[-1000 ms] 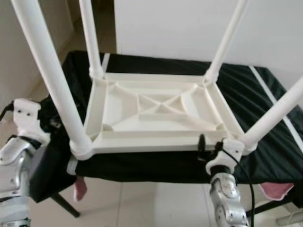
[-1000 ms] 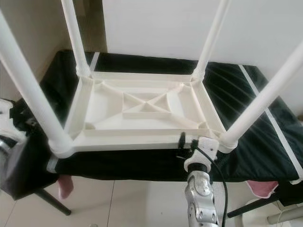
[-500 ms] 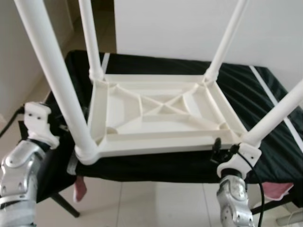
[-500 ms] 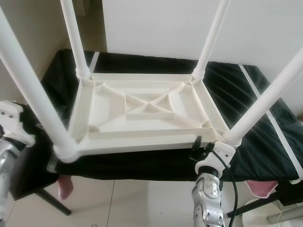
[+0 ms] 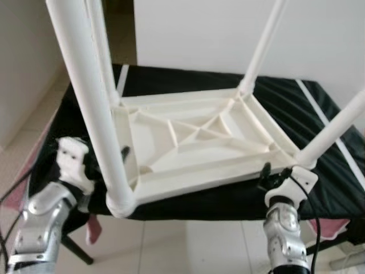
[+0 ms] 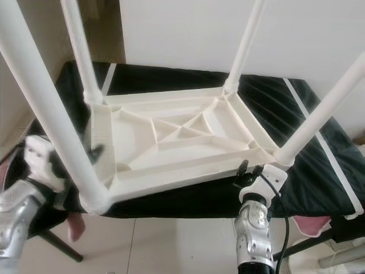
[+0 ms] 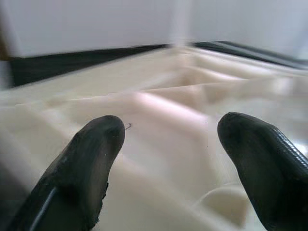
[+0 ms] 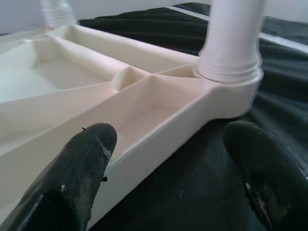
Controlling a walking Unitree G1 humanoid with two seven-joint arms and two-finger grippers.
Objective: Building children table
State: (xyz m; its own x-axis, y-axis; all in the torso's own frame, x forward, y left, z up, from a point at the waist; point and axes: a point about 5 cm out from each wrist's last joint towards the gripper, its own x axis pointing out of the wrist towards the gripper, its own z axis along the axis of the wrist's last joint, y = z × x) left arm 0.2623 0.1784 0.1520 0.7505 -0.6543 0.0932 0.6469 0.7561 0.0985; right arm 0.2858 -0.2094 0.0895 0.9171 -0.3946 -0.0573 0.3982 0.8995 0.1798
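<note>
The white plastic children's table (image 5: 194, 142) lies upside down on a black-covered table (image 5: 285, 97), with its white legs pointing up. The near left leg (image 5: 91, 103) and near right leg (image 5: 336, 128) rise at the front corners. My left gripper (image 5: 117, 155) is at the left rim beside the near left leg, and its fingers (image 7: 91, 163) stand open over the ribbed underside. My right gripper (image 6: 245, 171) is at the front rim by the near right corner. It is open, with its fingers (image 8: 82, 163) either side of the rim below the leg socket (image 8: 231, 62).
A white wall stands behind the black-covered table. A pink cloth (image 5: 94, 228) hangs below its front left edge and another (image 6: 313, 225) at the front right. Pale tiled floor (image 5: 188, 245) lies below, with dark stand legs (image 5: 77, 251).
The white table has turned, so its near left corner is now closer to me and its front rim slants. My left gripper came down and moved in to the left rim. The right gripper stayed at the front corner.
</note>
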